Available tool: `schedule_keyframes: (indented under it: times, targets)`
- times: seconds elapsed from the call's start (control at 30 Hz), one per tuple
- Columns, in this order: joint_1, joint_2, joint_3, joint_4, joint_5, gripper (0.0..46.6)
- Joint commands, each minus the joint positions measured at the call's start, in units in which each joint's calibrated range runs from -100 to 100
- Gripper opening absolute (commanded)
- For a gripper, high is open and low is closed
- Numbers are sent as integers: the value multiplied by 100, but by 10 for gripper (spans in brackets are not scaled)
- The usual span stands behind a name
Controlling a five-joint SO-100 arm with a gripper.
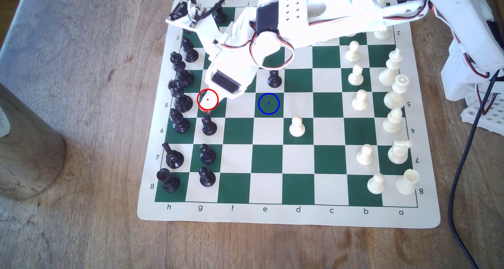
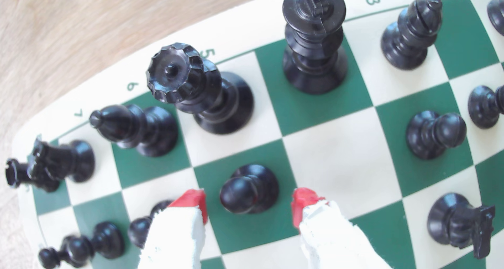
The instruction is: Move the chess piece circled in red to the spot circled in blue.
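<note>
The chess piece circled in red, a glossy black pawn (image 2: 248, 188), stands on a dark green square between my two red-tipped fingers (image 2: 194, 201). My gripper (image 2: 248, 206) is open, with a gap between each pad and the pawn. In the exterior view my gripper (image 1: 207, 108) reaches down over the red ring and hides the pawn beneath it. The spot circled in blue (image 1: 269, 103) is a bare dark green square two files toward the exterior view's right, in the same row.
A black pawn (image 1: 274, 78) stands just behind the blue spot, and a white pawn (image 1: 297, 126) is diagonally in front of it. Another black pawn (image 1: 209, 125) and the black queen (image 1: 180, 100) flank the gripper. Cables (image 1: 463, 149) hang at the exterior view's right.
</note>
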Motion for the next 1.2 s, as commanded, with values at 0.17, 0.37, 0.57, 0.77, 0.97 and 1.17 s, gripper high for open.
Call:
schedule_keyframes:
  times: [0.17, 0.37, 0.57, 0.77, 0.97, 1.17]
  targets:
    - [-66, -252, -227, -165, -29, 167]
    - [-113, -269, -218, -206, -39, 164]
    - [-128, -277, -208, -280, -39, 162]
    - [-128, -286, -190, -362, -39, 114]
    - [-136, -311, -109, -542, -54, 24]
    - [-113, -319, -91, -599, -15, 4]
